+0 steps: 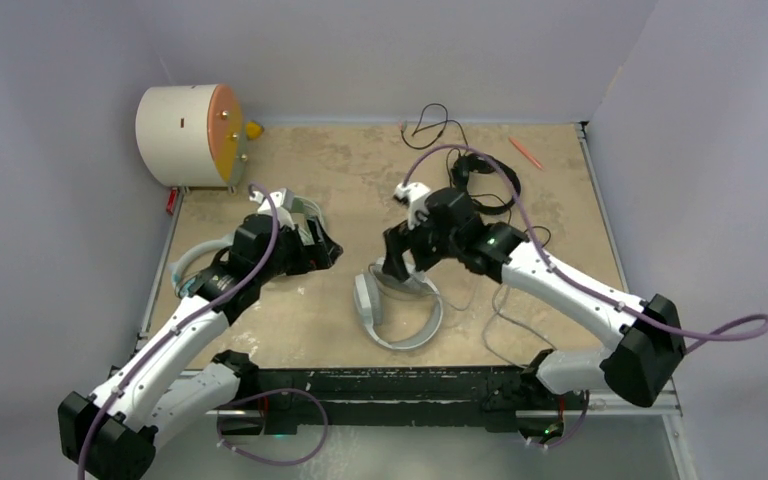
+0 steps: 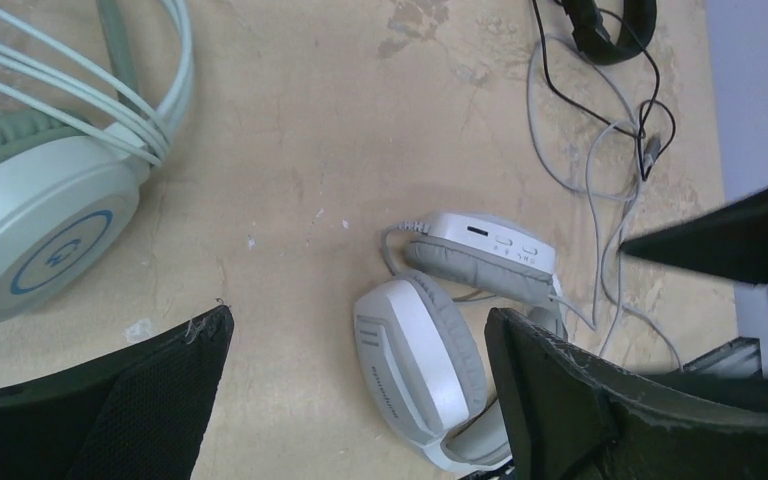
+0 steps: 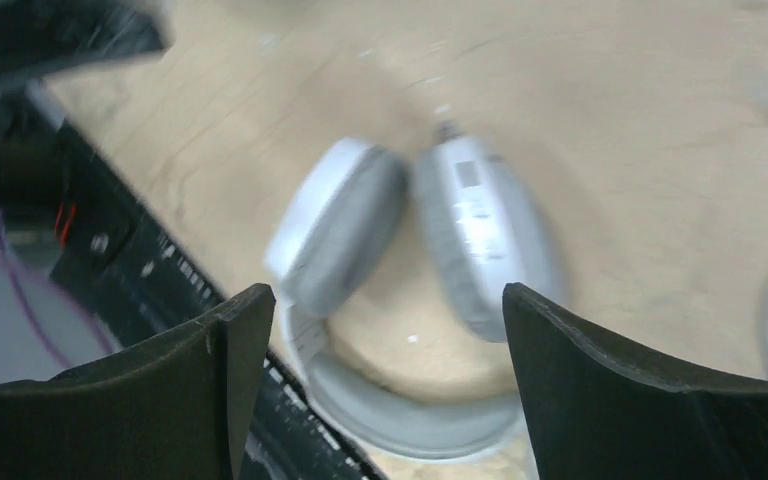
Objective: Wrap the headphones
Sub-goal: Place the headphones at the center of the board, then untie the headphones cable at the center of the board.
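The white-and-grey headphones (image 1: 397, 312) lie on the table in front of the arm bases, ear cups folded together, with their grey cable (image 1: 505, 330) trailing to the right. My right gripper (image 1: 400, 265) hovers open just above them, and in the right wrist view the blurred cups (image 3: 480, 230) lie below the open jaws (image 3: 388, 295). My left gripper (image 1: 325, 245) is open to their left and holds nothing; its wrist view (image 2: 360, 320) shows the white cups (image 2: 425, 360) beneath. The mint-green headphones (image 2: 40, 230) lie partly under the left arm (image 1: 185, 265). Black headphones (image 1: 480, 185) rest behind the right gripper.
A cream drum with an orange face (image 1: 185, 135) stands at the back left corner. An orange pen (image 1: 525, 152) lies at the back right. A thin black cable (image 1: 430, 120) loops near the back wall. The black rail (image 1: 390, 385) runs along the table's near edge.
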Motion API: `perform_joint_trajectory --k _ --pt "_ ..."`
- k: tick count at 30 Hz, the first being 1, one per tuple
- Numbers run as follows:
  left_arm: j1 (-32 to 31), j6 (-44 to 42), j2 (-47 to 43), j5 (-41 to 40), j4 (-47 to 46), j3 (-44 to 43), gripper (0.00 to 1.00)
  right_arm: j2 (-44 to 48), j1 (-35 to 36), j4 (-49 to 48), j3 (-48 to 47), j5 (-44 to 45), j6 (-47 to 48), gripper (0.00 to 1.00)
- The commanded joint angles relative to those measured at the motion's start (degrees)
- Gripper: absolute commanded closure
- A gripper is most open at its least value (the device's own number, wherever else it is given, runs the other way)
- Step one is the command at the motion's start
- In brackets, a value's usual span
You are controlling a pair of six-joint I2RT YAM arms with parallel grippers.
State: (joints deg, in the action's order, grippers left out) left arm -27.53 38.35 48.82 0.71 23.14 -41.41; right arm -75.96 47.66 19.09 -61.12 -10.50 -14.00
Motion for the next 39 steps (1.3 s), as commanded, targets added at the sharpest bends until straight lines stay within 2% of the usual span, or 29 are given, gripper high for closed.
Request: perform_joint_trajectory --k 1,3,6,10,14,20,26,30,32,34,36,39 --pt "-0.98 -0.40 2.80 4.58 -5.36 0.19 0.07 -0.14 -10.61 5.22 -4.05 4.00 -1.71 0.15" --pt "-3.38 -1.00 4.52 3.94 -6.78 -0.14 0.08 -2.53 -13.71 7.67 -6.66 11.31 -2.15 0.16" --pt "-10.48 -2.57 8.43 -2.09 -7.45 -2.49 0.08 -7.11 -18.46 9.67 -10.22 18.79 -2.36 0.18" --pt "-16.32 -4.88 16.07 -6.26 -6.95 -7.05 0.08 -13.55 -23.04 9.01 -14.64 24.10 -1.66 0.21" --pt "-19.59 -6.65 23.20 -10.50 -5.03 -11.20 0.07 -21.42 -24.81 8.19 -19.99 29.17 0.87 0.23" --pt "-22.03 -5.72 28.92 -13.48 -0.48 -13.29 0.03 -32.89 -26.71 9.46 -29.29 31.92 4.51 0.14" --pt "-22.04 -5.10 28.62 -11.16 1.34 -9.60 0.04 -44.46 -28.97 11.00 -39.74 31.29 5.62 0.16" --pt "-20.85 -5.19 28.73 -11.95 1.90 -6.21 0.06 -50.62 -30.83 13.33 -46.77 31.27 5.87 0.29" --pt "-17.87 -5.04 29.23 -11.02 2.61 -5.57 0.17 -52.37 -32.59 13.70 -48.89 31.33 5.44 0.43" --pt "-13.33 -4.64 29.92 -8.32 3.04 -5.20 0.29 -53.57 -35.07 13.82 -50.71 31.09 4.24 0.53" --pt "-9.19 -3.92 30.19 -7.54 3.51 -5.37 0.38 -54.06 -38.03 14.07 -52.13 31.79 2.40 0.57" --pt "-6.65 -2.12 29.50 -10.43 4.70 -6.81 0.46 -53.64 -43.33 15.00 -53.21 31.37 -1.88 0.65"
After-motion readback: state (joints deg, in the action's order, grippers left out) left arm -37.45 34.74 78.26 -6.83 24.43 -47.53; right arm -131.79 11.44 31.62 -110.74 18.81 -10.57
